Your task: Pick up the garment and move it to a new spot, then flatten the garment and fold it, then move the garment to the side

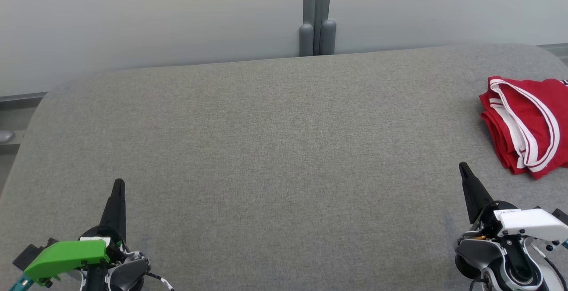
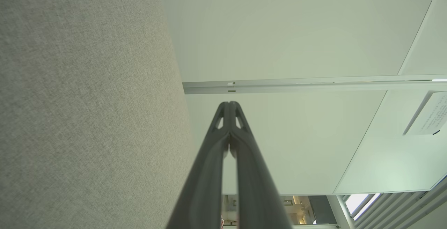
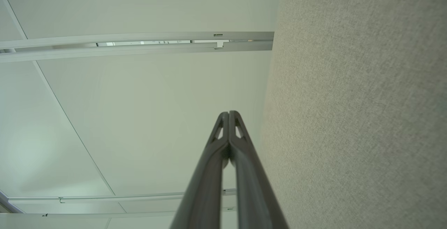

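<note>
Garment (image 1: 528,127), red with white trim, lies folded at the right edge of the worktop (image 1: 266,149), partly cut off by the frame. It sits ahead and right of the right gripper (image 1: 464,169), near but apart; left gripper (image 1: 118,186) well apart. Both sets of fingers pressed together, empty

my head camera looks forward and down over the grey table (image 1: 266,149) to the pale wall (image 1: 133,16). both wrist cameras sit close above that table, turned on their sides, facing the wall along my fingers (image 2: 206,173); all three share table and wall.
</note>
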